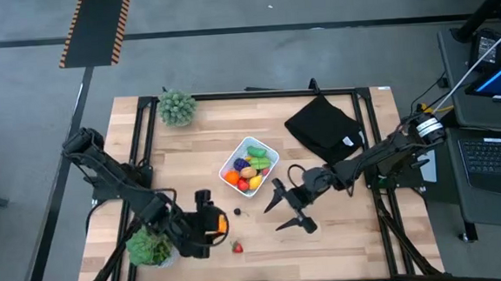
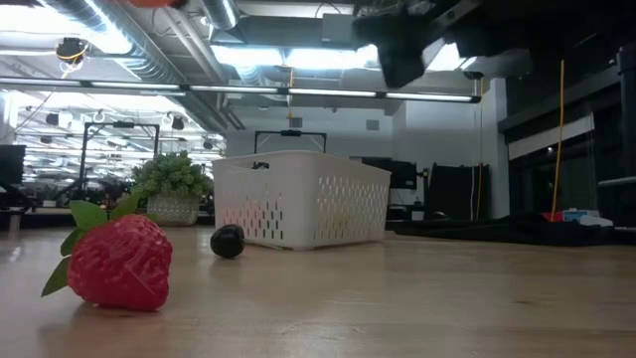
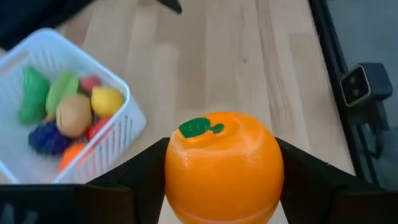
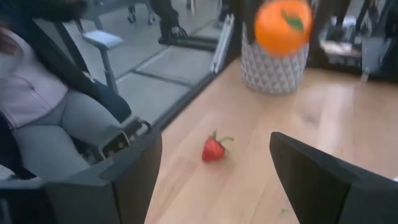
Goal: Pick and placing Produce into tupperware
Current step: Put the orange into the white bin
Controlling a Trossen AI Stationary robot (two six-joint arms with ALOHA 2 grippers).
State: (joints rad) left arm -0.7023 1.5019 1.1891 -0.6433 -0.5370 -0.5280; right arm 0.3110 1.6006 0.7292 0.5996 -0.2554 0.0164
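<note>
My left gripper (image 1: 214,223) is shut on a toy orange (image 3: 224,165) with a green leaf on top, near the table's front left. The right wrist view shows the orange (image 4: 283,25) up in the air. The white tupperware (image 1: 249,165) stands mid-table and holds several pieces of produce (image 3: 68,109). A red strawberry (image 1: 237,246) lies on its side on the wood near the front edge. A small dark round piece (image 2: 228,241) sits between the strawberry and the tupperware. My right gripper (image 1: 290,209) hovers open to the right of these, holding nothing. My left gripper pinches the orange between its two fingers, one finger (image 3: 146,177) on each of two opposite sides (image 3: 177,180). The fingers slant down toward the table. The orange is lifted clear of the wood, its leaf end turned up toward the wrist.
A bushy potted plant (image 1: 150,247) stands right beside my left arm at the front left, another (image 1: 177,107) at the far left. A black cloth (image 1: 324,127) lies at the far right. A seated person (image 4: 43,118) shows beyond the table's edge.
</note>
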